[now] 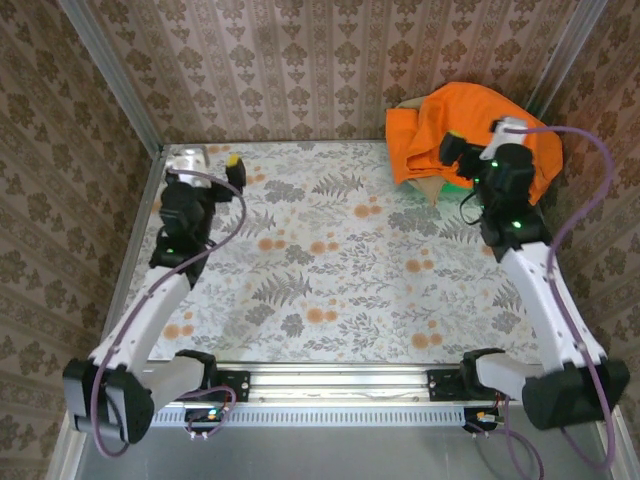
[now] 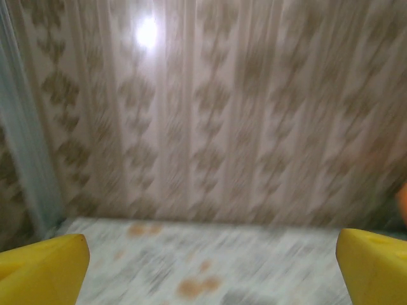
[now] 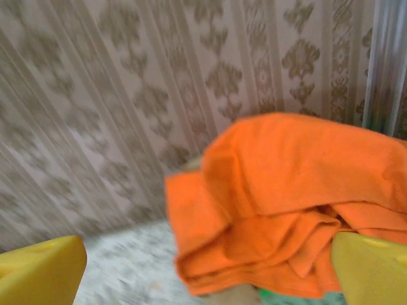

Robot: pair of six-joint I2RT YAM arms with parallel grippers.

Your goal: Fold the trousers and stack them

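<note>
The orange trousers (image 1: pixel 450 115) lie in a crumpled, partly folded heap in the far right corner of the table, against the back wall. My right gripper (image 1: pixel 480 138) hovers just in front of the heap, open. In the right wrist view the trousers (image 3: pixel 299 184) sit ahead of the wide-apart yellow fingertips (image 3: pixel 372 270), and the open right gripper (image 3: pixel 206 279) has nothing between them. My left gripper (image 1: pixel 212 160) is at the far left of the table, near the back wall, open. In the left wrist view its yellow fingertips (image 2: pixel 41 270) stand far apart and the left gripper (image 2: pixel 210 273) is empty.
A tan garment (image 1: pixel 428 188) pokes out from under the orange heap, with a bit of green (image 1: pixel 457 184) beside it. The floral tablecloth (image 1: pixel 330 260) covers the table. Patterned walls close in the back and both sides. A metal post (image 1: pixel 110 70) stands at the far left corner.
</note>
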